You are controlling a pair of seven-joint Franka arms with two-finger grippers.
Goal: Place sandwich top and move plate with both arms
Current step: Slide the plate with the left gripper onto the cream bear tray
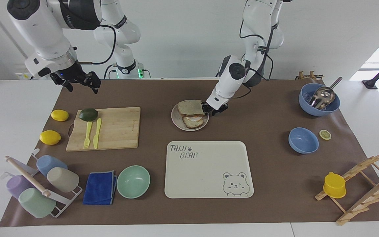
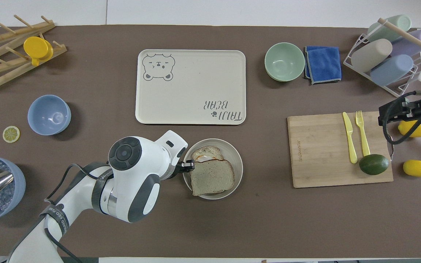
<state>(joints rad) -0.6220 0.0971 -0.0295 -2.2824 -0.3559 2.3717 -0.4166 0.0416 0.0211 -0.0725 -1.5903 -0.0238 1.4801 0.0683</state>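
Note:
The sandwich top (image 1: 190, 107) (image 2: 212, 178) lies slightly tilted on the egg toast (image 1: 194, 122) (image 2: 206, 151), which sits on the small beige-grey plate (image 1: 176, 122) (image 2: 238, 160). The plate stands mid-table, nearer to the robots than the bear tray. My left gripper (image 1: 209, 108) (image 2: 188, 166) is low at the plate's edge toward the left arm's end, still part open, closing on the rim. My right gripper (image 1: 77, 80) (image 2: 404, 109) is open and empty, raised over the mat's edge by the cutting board.
The cream bear tray (image 1: 206, 177) lies farther from the robots than the plate, with a mint bowl (image 1: 133, 181) and a blue cloth (image 1: 100, 187) beside it. The cutting board (image 1: 117, 128) holds an avocado, knife and fork. Two lemons, blue bowls, a cup rack and a wooden rack line the table's ends.

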